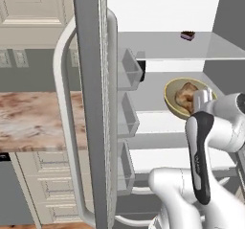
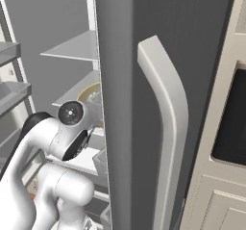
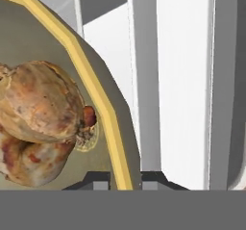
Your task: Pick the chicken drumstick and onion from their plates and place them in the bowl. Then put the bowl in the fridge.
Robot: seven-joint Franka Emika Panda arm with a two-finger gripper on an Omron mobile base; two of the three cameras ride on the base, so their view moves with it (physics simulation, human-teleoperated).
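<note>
Gripping the bowl [image 1: 178, 98] by its rim, the gripper [image 3: 126, 178] is closed on the yellowish edge, one finger [image 3: 97, 178] inside the wall and the other outside it. The bowl hangs tilted inside the open fridge [image 1: 162, 36], above a white shelf [image 1: 158, 120] and below a glass one [image 1: 158, 46]; whether it touches the shelf cannot be told. Two golden-brown pieces lie in it. The rounder lump on top, with a reddish nub at one end, looks like the drumstick [image 3: 41, 101]; the mottled piece under it may be the onion. A small dark item [image 1: 187, 35] sits on the upper glass shelf, well apart from the bowl. The left door [image 1: 91, 108] stands open with its curved handle [image 1: 64, 103] and clear bins [image 1: 128, 115]. In the right base view the right door [image 2: 144, 108] hides most of the bowl [image 2: 91, 93], leaving a pale sliver of rim beside the arm's wrist.
</note>
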